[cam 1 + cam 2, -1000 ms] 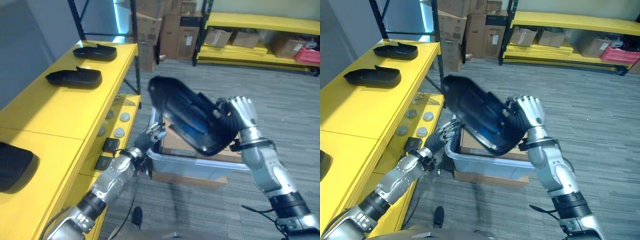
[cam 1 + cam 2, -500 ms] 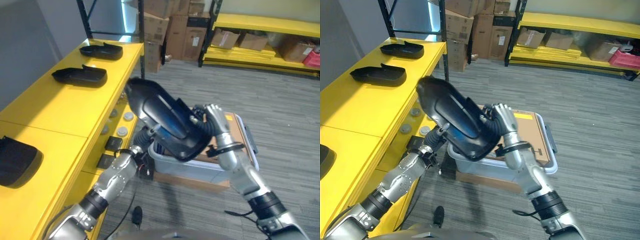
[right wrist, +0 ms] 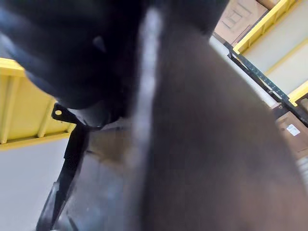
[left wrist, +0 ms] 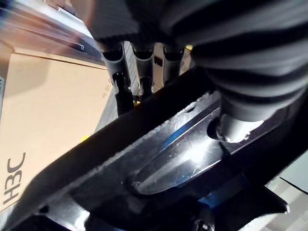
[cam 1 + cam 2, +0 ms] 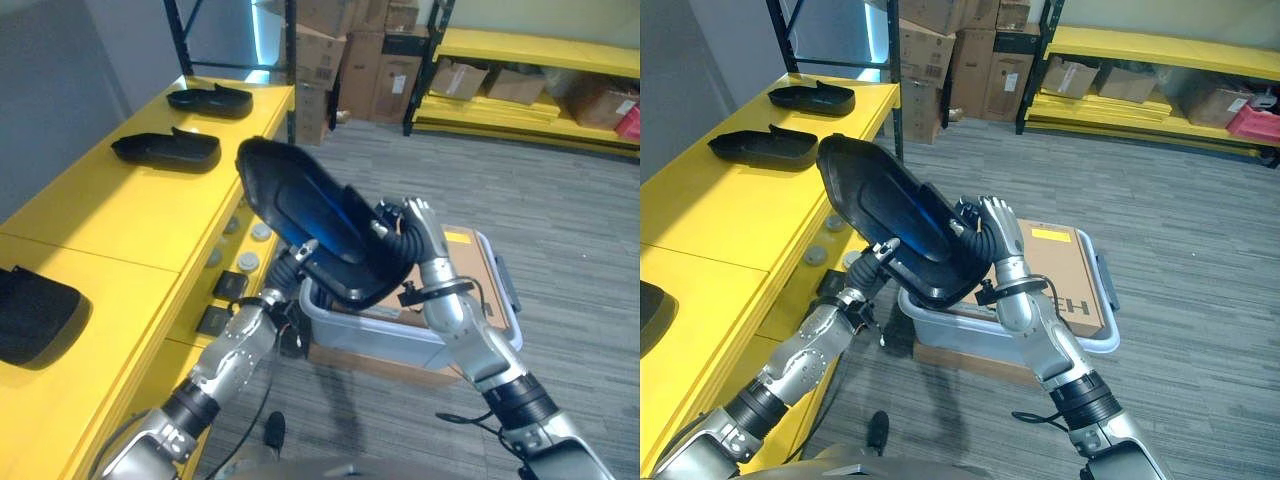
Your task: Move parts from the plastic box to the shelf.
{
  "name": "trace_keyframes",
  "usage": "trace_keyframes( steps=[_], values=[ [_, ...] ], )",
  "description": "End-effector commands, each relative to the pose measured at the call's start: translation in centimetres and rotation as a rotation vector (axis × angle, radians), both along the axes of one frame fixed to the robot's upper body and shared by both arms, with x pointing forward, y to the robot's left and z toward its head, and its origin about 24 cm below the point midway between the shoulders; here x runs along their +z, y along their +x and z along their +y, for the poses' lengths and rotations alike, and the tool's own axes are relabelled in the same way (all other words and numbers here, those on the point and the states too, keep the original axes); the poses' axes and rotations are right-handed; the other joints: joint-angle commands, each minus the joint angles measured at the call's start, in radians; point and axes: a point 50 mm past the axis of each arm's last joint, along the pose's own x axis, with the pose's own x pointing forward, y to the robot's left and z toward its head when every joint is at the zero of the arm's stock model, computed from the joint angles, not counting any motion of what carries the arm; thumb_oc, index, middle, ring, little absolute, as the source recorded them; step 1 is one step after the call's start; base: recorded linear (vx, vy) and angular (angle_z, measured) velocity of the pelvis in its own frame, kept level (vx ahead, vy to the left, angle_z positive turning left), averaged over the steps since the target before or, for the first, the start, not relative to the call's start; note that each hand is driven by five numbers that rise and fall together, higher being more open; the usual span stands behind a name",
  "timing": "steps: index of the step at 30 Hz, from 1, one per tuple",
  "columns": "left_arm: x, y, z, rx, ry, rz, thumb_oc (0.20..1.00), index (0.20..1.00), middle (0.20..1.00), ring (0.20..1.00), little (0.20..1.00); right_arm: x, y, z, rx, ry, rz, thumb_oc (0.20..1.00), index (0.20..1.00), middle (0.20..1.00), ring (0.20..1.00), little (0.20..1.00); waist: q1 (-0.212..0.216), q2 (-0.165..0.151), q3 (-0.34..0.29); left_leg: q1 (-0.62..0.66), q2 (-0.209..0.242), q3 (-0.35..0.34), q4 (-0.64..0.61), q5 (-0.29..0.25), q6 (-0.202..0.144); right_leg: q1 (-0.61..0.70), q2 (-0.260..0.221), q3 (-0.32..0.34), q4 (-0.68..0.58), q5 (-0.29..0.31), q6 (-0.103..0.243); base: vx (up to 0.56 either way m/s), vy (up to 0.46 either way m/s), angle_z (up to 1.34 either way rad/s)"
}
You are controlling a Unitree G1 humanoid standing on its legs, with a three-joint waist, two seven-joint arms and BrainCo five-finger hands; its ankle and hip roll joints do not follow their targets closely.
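Observation:
A big black moulded part (image 5: 310, 220) hangs tilted in the air above the clear plastic box (image 5: 400, 338), close to the edge of the yellow shelf (image 5: 130, 220). My right hand (image 5: 416, 226) is curled round the part's right rim. From below, my left hand (image 5: 293, 268) meets its lower edge. In the left wrist view the fingers (image 4: 139, 67) lie behind the part (image 4: 159, 159) and the thumb (image 4: 232, 128) presses on its front. The right wrist view sits dark against the part (image 3: 192, 144).
Three more black parts (image 5: 166, 150) (image 5: 211, 100) (image 5: 36, 316) lie on the shelf top. A flat cardboard box (image 5: 1072, 290) lies in the plastic box. Small round pieces (image 5: 249, 262) sit on the lower shelf level. Cartons and yellow racks (image 5: 530, 50) stand at the back.
The black part has shifted left, still over the box but toward the shelf edge. My left hand has begun to close on its lower edge.

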Motion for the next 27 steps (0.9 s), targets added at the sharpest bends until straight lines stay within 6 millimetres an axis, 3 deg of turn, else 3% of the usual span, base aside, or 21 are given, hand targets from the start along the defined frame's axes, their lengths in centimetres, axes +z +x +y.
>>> trace_keyframes(
  steps=[1, 9, 13, 14, 15, 17, 20, 21, 22, 25, 27],
  values=[
    [3.3, 1.0, -1.3, 0.0, -0.089, -0.166, 0.2, 0.2, 0.2, 0.2, 0.2, 2.7, -1.3, 3.0, 0.188, 0.142, -0.13, 0.2, 0.2, 0.2, 0.2, 0.2, 0.018, -0.022, -0.041, 0.038, 0.086, 0.035, 0.035, -0.155, -0.039, -0.071, -0.03, -0.018, 0.09, -0.108, 0.006, 0.0, 0.0, 0.0],
    [3.9, 0.8, 1.2, 0.137, -0.106, -0.227, 0.2, 0.2, 0.2, 0.2, 0.2, 0.7, -2.6, 3.2, 0.238, 0.194, -0.038, 0.2, 0.2, 0.2, 0.2, 0.2, 0.017, -0.027, -0.032, 0.039, 0.09, 0.04, 0.037, -0.155, -0.04, -0.076, -0.029, -0.012, 0.094, -0.109, 0.004, 0.0, 0.0, 0.0],
    [4.8, 0.3, 4.6, 0.245, 0.132, -0.403, 0.2, 0.2, 0.2, 0.2, 0.2, -0.9, -3.3, 3.4, 0.321, 0.19, 0.078, 0.2, 0.2, 0.2, 0.2, 0.2, 0.026, -0.028, -0.023, 0.037, 0.093, 0.039, 0.043, -0.155, -0.044, -0.08, -0.028, -0.011, 0.099, -0.113, 0.002, 0.0, -0.026, -0.03],
    [5.3, 0.3, 5.5, 0.269, 0.214, -0.467, 0.2, 0.2, 0.2, 0.2, 0.2, -1.0, -3.2, 3.5, 0.352, 0.181, 0.11, 0.382, 0.382, 0.382, 0.382, 0.382, 0.033, -0.03, -0.021, 0.035, 0.093, 0.035, 0.046, -0.155, -0.047, -0.079, -0.027, -0.013, 0.1, -0.115, 0.0, 0.0, -0.04, -0.04],
    [5.8, 0.2, 6.1, 0.289, 0.275, -0.516, 0.2, 0.2, 0.2, 0.2, 0.2, -1.0, -3.1, 3.5, 0.369, 0.181, 0.127, 1.0, 1.0, 1.0, 1.0, 1.0, 0.038, -0.031, -0.021, 0.032, 0.094, 0.03, 0.05, -0.155, -0.049, -0.077, -0.026, -0.016, 0.1, -0.117, -0.001, 0.01, -0.04, 0.0],
    [6.4, 0.2, 6.8, 0.317, 0.356, -0.579, 0.2, 0.2, 0.2, 0.2, 0.2, -1.0, -3.1, 3.5, 0.386, 0.184, 0.139, 1.0, 1.0, 1.0, 1.0, 1.0, 0.042, -0.031, -0.019, 0.03, 0.093, 0.026, 0.052, -0.154, -0.052, -0.074, -0.026, -0.021, 0.099, -0.119, -0.002, 0.01, -0.038, 0.07],
    [8.2, -0.3, 9.7, 0.48, 0.672, -0.78, 0.2, 0.2, 0.2, 0.2, 0.2, -0.5, -2.8, 3.3, 0.428, 0.216, 0.144, 1.0, 1.0, 1.0, 1.0, 1.0, 0.066, -0.031, -0.018, 0.019, 0.093, 0.005, 0.055, -0.147, -0.063, -0.066, -0.02, -0.044, 0.094, -0.124, -0.007, 0.0, -0.052, 0.1],
    [8.2, -0.4, 9.7, 0.48, 0.673, -0.78, 0.2, 0.2, 0.2, 0.2, 0.2, -0.5, -2.8, 3.3, 0.429, 0.217, 0.144, 1.0, 1.0, 1.0, 1.0, 1.0, 0.065, -0.031, -0.018, 0.018, 0.093, 0.004, 0.055, -0.147, -0.064, -0.066, -0.02, -0.045, 0.094, -0.124, -0.007, 0.01, -0.042, 0.16],
    [8.8, -0.7, 11.1, 0.558, 0.837, -0.855, 0.2, 0.2, 0.2, 0.2, 0.2, -0.1, -2.8, 3.1, 0.437, 0.239, 0.129, 1.0, 1.0, 1.0, 1.0, 1.0, 0.074, -0.03, -0.019, 0.016, 0.094, -0.001, 0.052, -0.143, -0.068, -0.062, -0.018, -0.053, 0.089, -0.125, -0.009, 0.01, -0.037, 0.2],
    [9.3, -1.4, 13.1, 0.648, 1.082, -0.959, 0.2, 0.2, 0.2, 0.2, 0.2, 0.3, -3.0, 2.1, 0.428, 0.295, 0.113, 1.0, 1.0, 1.0, 1.0, 1.0, 0.078, -0.028, -0.023, 0.017, 0.094, -0.007, 0.046, -0.14, -0.072, -0.057, -0.015, -0.059, 0.081, -0.125, -0.009, 0.02, -0.037, 0.17],
    [9.3, -1.5, 13.5, 0.666, 1.132, -0.969, 0.2, 0.2, 0.2, 0.2, 0.2, 0.4, -3.2, 1.8, 0.424, 0.319, 0.113, 1.0, 1.0, 1.0, 1.0, 1.0, 0.076, -0.028, -0.024, 0.019, 0.094, -0.007, 0.045, -0.141, -0.072, -0.056, -0.015, -0.058, 0.079, -0.125, -0.009, 0.02, -0.02, 0.09]
  ],
)
